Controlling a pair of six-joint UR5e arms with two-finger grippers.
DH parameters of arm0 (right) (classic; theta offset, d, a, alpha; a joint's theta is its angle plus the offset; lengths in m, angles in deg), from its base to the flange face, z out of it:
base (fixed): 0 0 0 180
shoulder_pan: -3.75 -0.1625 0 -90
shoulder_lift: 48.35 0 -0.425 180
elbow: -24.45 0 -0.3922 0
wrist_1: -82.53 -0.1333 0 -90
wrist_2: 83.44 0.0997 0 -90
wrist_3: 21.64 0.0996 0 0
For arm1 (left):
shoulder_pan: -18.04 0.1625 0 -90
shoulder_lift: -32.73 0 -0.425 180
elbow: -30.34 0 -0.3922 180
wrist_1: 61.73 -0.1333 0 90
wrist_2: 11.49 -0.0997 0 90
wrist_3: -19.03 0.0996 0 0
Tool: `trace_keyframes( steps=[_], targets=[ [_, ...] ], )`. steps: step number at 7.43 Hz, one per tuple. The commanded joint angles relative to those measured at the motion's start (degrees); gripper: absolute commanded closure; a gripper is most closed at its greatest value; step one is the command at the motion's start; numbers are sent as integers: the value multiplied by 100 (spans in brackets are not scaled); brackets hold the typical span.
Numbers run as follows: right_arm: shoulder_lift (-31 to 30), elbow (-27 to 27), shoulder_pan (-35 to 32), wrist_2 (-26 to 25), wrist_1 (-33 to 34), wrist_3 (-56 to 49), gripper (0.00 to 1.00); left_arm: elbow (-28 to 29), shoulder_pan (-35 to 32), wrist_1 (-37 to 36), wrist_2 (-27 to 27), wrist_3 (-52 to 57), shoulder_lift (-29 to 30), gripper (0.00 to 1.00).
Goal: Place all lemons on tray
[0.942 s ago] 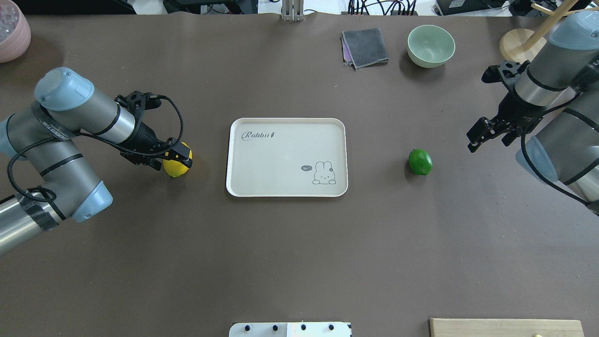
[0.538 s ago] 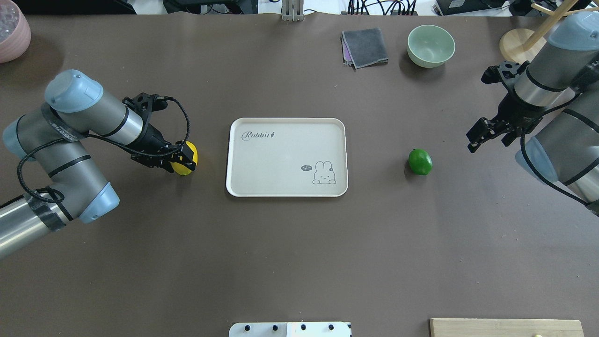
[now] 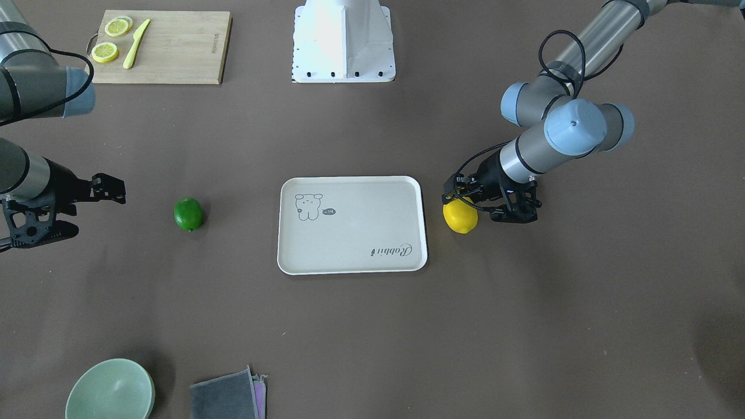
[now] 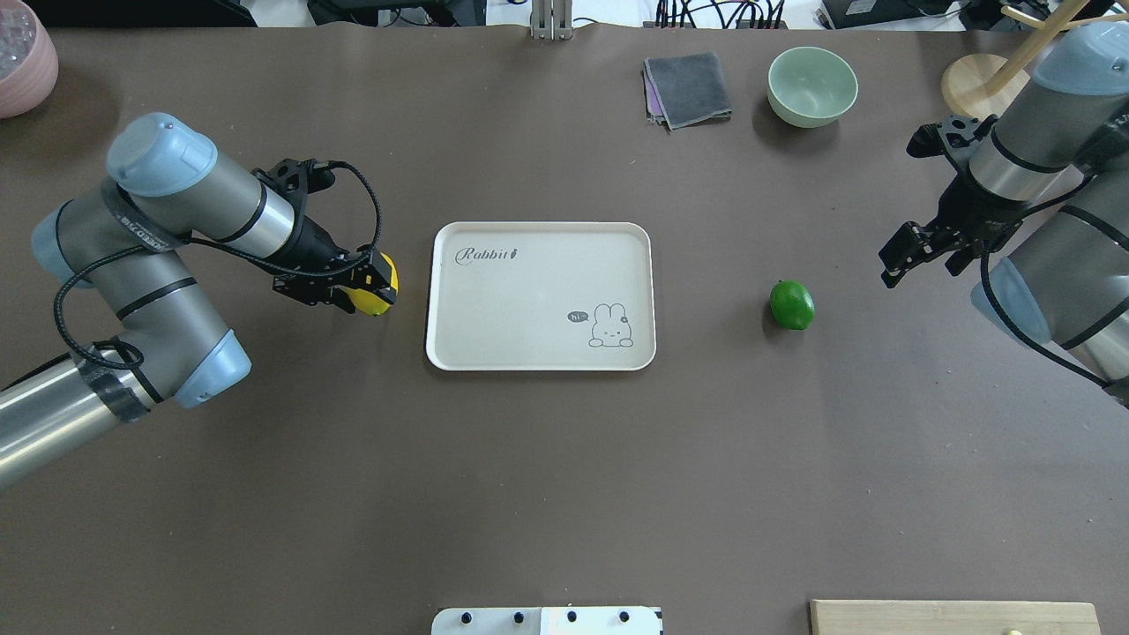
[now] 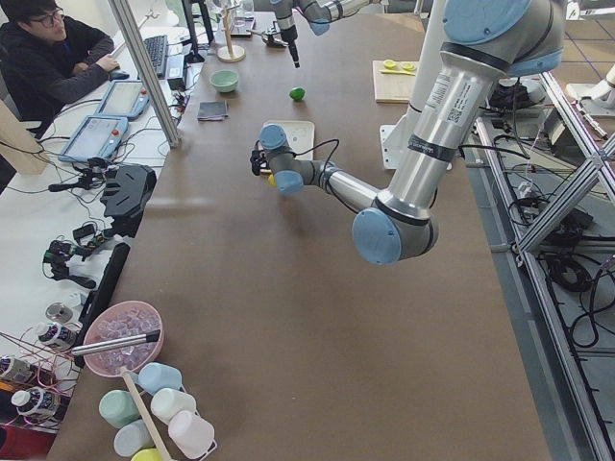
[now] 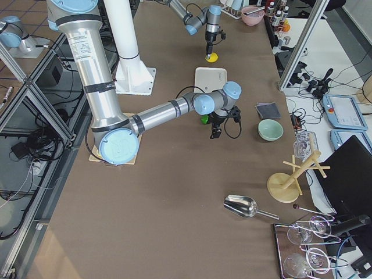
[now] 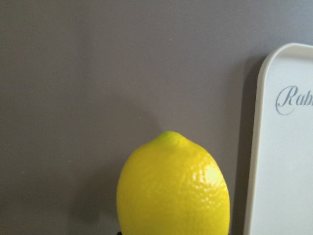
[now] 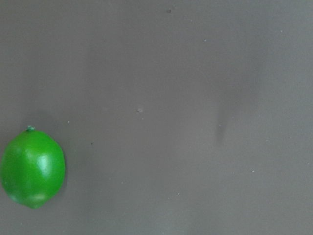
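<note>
you have a bright yellow lemon (image 4: 381,297) with a greenish nub, and a glossy green lemon (image 4: 792,305). your tray (image 4: 529,300) is off-white, printed with a grey cartoon rabbit and grey script. the worktop (image 4: 564,476) is plain dark brown. the bowl (image 4: 812,85) is pale green, the cloth (image 4: 690,86) grey with a purple edge.

Tray floor: open from above inside the raised rim of the tray (image 4: 540,364).
Tray's 9 o'clock, overhead view: a narrow strip of table (image 4: 529,494) separates the rim from the yellow lemon (image 4: 381,301) held in the left gripper (image 4: 370,287).
Green lemon (image 4: 791,304): open table all round; tray at its 9 o'clock, right gripper (image 4: 889,267) at its 2 o'clock, both well apart.
Tray's 1 o'clock: grey cloth (image 4: 688,88) and green bowl (image 4: 811,85), well apart.
</note>
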Motion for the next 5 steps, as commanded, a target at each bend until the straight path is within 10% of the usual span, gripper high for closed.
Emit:
trace_keyframes(
  steps=[1, 3, 5],
  targets=[
    [9, 2, 6, 0, 0, 7, 0, 214, 97, -5, -12, -544, 518, 100],
    [9, 2, 32, 8, 0, 7, 0, 321, 395, 4, -405, -904, 845, 100],
    [9, 2, 41, 0, 0, 7, 0, 295, 441, -5, -443, -932, 846, 2]
  ],
)
